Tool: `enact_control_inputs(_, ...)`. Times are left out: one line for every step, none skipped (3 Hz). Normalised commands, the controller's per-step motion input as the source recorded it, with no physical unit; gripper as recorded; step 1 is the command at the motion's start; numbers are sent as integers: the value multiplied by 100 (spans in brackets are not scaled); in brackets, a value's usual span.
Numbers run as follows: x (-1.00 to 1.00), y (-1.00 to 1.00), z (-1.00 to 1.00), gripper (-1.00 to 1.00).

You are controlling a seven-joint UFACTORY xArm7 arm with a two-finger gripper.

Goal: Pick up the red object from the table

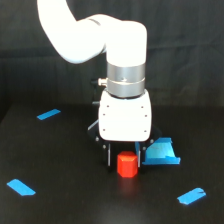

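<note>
Here's the desk (pixel 55 170), flat matte black, with three short bright blue tape strips scattered on it: one strip (pixel 48 114) toward the exterior view's left and further back, another strip (pixel 21 187) at the near left, and a third strip (pixel 191 196) at the near right. All three lie well apart from the action in the middle. A black curtain (pixel 190 50) hangs behind everything.

Right in the middle, the white arm (pixel 90 35) comes down from the upper left, ends in a silver ring and a white boxy housing, and the gripper (pixel 126 154) points straight down at the desk. Just beside it, on the exterior view's right, sits a blue tray-like piece (pixel 161 152), tilted, its near edge close to the right finger. That's the closest neighbour, crowding that side.

And the red object (pixel 127 164): a small, bright red-orange stubby block with a flat top, resting on the desk directly under the housing, between the dark fingers (pixel 108 156). The fingers stand on either side of it. Whether they press on it or are released, I cannot tell.
</note>
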Motion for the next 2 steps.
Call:
enact_control_inputs(-7, 2, -17, -95)
enact_control_inputs(-4, 4, -8, -95)
